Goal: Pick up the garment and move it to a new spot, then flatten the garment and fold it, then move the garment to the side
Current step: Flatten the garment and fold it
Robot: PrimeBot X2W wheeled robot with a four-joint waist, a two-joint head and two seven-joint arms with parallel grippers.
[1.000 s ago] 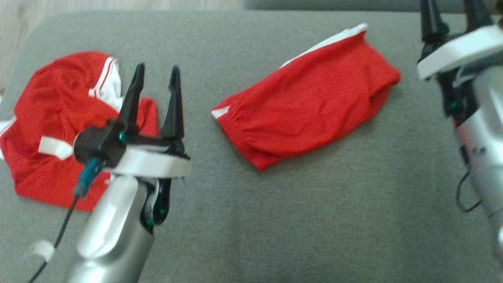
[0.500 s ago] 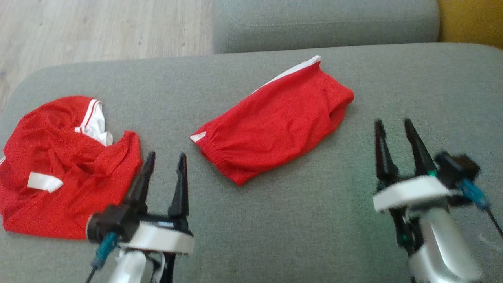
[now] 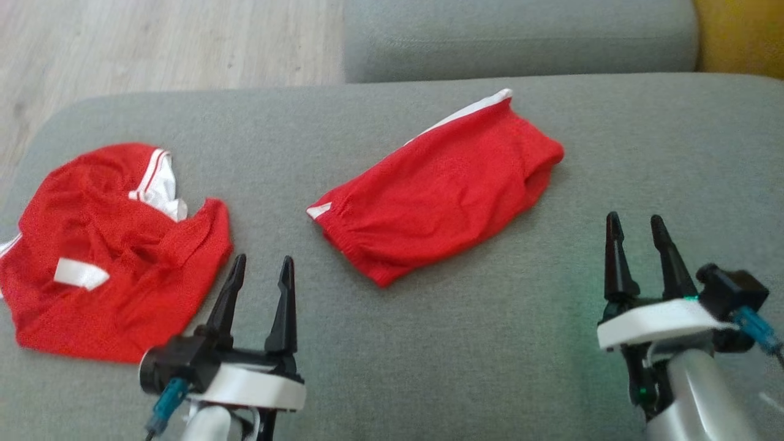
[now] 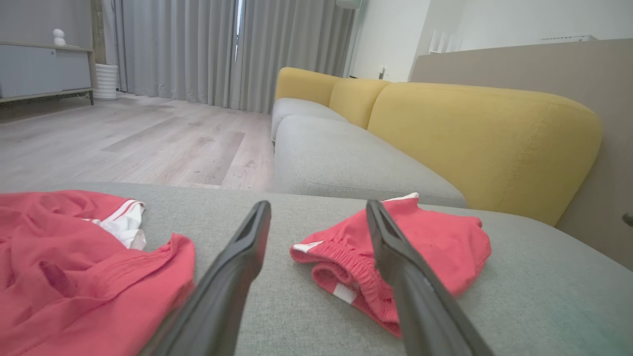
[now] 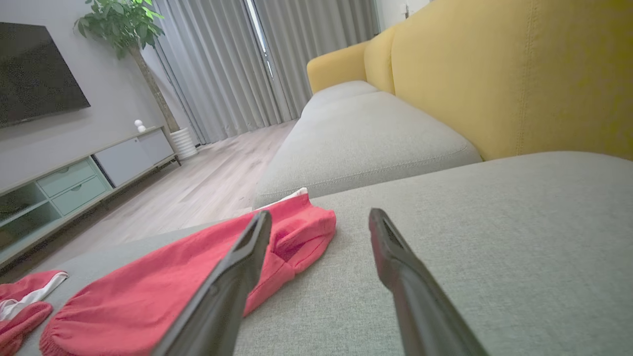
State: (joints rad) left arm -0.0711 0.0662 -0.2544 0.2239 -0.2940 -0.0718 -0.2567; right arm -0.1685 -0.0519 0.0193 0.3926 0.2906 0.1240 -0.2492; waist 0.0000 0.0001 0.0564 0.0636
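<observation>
A folded red garment (image 3: 438, 193) with a white side stripe lies slantwise in the middle of the grey sofa seat (image 3: 490, 343); it also appears as the folded garment (image 4: 395, 247) and the folded garment (image 5: 163, 291) in the wrist views. A second red garment (image 3: 110, 251) with white trim lies crumpled at the left, seen too as the crumpled garment (image 4: 74, 277). My left gripper (image 3: 263, 260) stands open just right of the crumpled one, apart from it, holding nothing. My right gripper (image 3: 634, 217) is open and empty, to the right of and nearer than the folded garment. The left gripper (image 4: 318, 203) and right gripper (image 5: 320, 212) show spread fingers.
The seat's left edge drops to wooden floor (image 3: 153, 43). A second grey seat cushion (image 3: 520, 37) adjoins at the back, with yellow backrests (image 4: 474, 133) on the right. Bare seat fabric lies between and in front of the garments.
The head view has shifted. Both arms have drawn back toward the seat's near edge, the right one coming down from the far right. Both garments lie as before; both grippers stay open.
</observation>
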